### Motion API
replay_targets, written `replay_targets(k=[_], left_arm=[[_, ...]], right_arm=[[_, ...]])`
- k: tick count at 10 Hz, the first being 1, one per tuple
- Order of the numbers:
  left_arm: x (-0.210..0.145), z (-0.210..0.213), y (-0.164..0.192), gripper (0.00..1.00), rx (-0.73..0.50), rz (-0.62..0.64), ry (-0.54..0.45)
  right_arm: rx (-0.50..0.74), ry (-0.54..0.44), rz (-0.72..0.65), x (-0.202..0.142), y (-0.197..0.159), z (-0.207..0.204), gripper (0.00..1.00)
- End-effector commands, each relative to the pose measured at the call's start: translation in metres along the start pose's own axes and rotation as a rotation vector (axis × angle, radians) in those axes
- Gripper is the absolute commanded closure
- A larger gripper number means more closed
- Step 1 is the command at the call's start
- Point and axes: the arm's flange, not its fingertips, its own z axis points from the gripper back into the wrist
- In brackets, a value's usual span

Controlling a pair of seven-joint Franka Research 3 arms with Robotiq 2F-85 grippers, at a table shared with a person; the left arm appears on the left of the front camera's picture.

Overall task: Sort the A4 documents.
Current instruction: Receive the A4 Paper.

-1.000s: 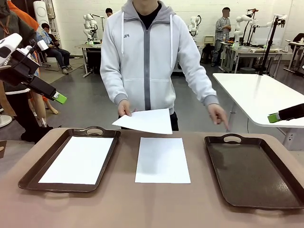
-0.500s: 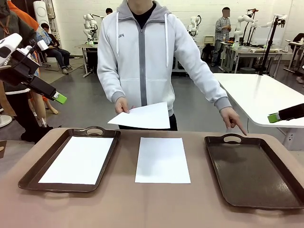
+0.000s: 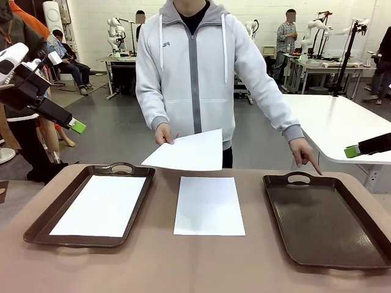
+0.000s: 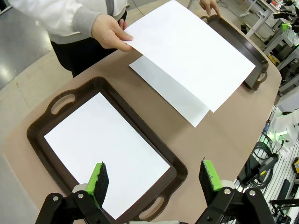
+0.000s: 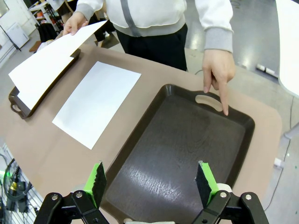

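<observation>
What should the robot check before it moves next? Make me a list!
1. The left tool is open and empty: ok.
2. The right tool is open and empty: ok.
3. The middle sheet lies flat on the table, free to pick: ok.
4. The right tray is bare: ok.
5. The person's pointing hand is away from that tray: not ok, a finger is by its handle.
6. Where the held sheet will go: cannot tell.

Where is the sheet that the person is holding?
Front view: the held sheet hangs in the person's hand over the table's far edge, beyond the middle sheet, between the left tray and the right tray.
</observation>
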Motion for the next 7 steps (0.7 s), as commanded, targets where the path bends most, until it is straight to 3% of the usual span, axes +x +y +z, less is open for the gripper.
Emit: replay_targets(k=[1, 4, 7], left_arm=[[0.0, 0.001, 0.0, 0.0, 0.007, -0.004, 0.0], [0.0, 0.001, 0.0, 0.0, 0.007, -0.004, 0.0], [0.0, 0.001, 0.0, 0.0, 0.007, -0.004, 0.0]], right_arm=[[0.02, -0.005, -0.005, -0.001, -0.001, -0.003, 0.0], [0.0, 0.0, 0.0, 0.0, 0.0, 0.0, 0.0], [0.15, 0.073, -0.196, 0.018, -0.017, -0.049, 0.0]])
